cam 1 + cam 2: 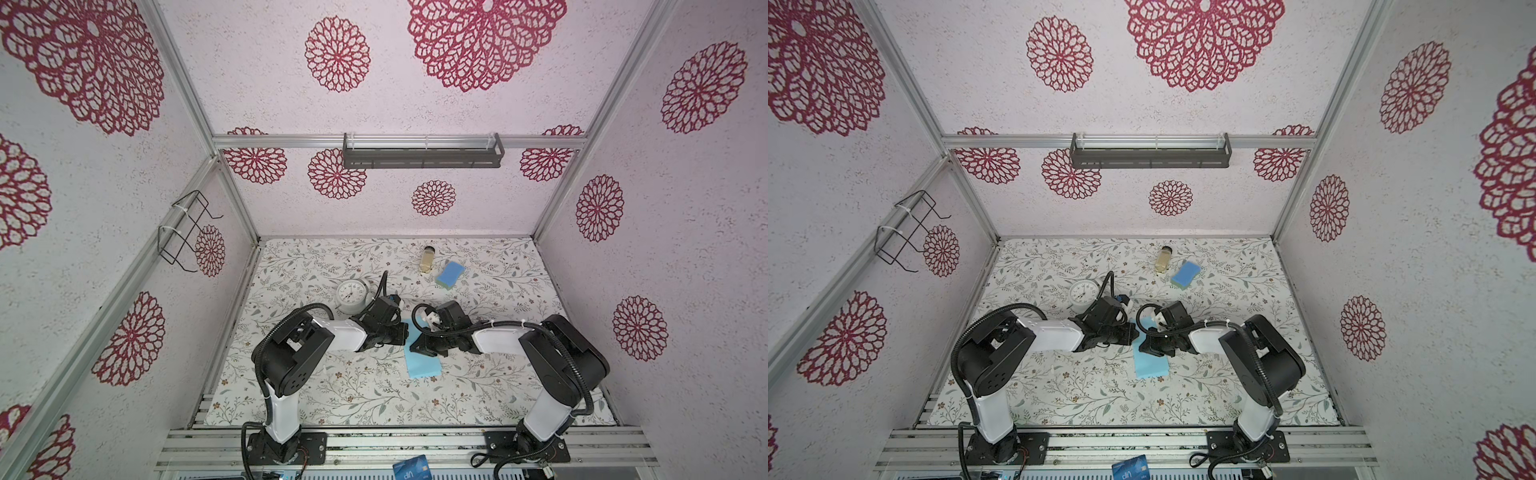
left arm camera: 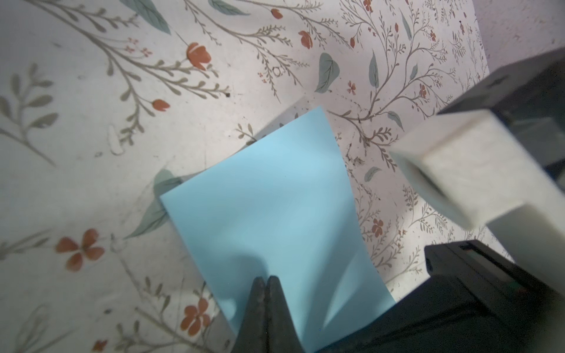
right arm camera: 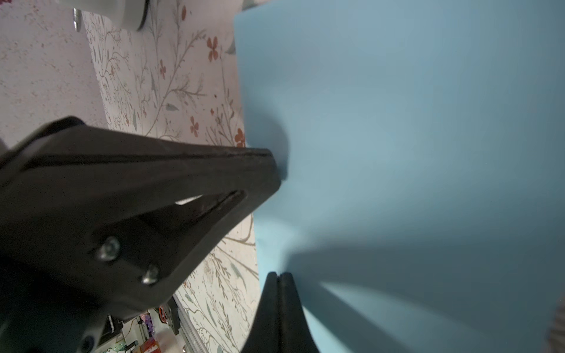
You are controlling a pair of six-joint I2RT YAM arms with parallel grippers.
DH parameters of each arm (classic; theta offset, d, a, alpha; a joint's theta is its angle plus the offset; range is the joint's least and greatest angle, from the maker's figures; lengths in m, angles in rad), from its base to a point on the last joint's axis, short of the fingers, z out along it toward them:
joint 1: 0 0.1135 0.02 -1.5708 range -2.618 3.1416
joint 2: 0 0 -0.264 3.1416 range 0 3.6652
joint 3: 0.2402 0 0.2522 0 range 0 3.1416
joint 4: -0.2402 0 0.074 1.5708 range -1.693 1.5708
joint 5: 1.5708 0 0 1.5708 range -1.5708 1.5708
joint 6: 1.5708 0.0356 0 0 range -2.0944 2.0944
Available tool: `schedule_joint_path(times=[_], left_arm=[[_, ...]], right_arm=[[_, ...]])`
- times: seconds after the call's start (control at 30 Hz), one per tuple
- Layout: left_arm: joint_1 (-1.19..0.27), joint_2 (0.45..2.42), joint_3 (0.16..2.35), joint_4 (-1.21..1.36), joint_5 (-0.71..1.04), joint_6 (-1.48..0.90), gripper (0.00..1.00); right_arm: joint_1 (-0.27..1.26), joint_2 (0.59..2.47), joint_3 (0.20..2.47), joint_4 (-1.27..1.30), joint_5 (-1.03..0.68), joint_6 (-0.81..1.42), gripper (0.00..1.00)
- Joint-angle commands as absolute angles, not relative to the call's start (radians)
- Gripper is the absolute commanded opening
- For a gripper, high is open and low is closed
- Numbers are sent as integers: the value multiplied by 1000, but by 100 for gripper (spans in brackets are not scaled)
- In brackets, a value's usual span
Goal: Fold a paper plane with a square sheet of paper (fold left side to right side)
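Where the two arms meet, we see the thin light blue square sheet of paper (image 1: 423,365) lying as a narrow rectangle on the floral mat (image 1: 332,395), partly under both sets of fingers. The left gripper (image 2: 268,279) has its jaws pressed together, tips on the sheet. The right gripper (image 3: 278,275) is likewise closed, tips just inside the same long edge. Away from the fingers, the sheet's near end lies free with bare mat around it. The white round clock (image 1: 351,295) stands behind the left fingers.
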State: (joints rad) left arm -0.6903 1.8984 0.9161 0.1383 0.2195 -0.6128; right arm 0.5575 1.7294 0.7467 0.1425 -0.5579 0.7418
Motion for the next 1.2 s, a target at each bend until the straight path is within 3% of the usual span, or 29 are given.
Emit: schedule_joint_path(times=[0.0,0.53,1.17], left_arm=[[-687,1926,887,95,201,-612,0],[-687,1921,864,112,200,-615,0],[-686,1926,854,124,201,-616,0]], right_arm=[[573,1740,784,185,-560,771,0],[600,1797,771,199,-551,767,0],[623,1723,647,180,-555,726,0]])
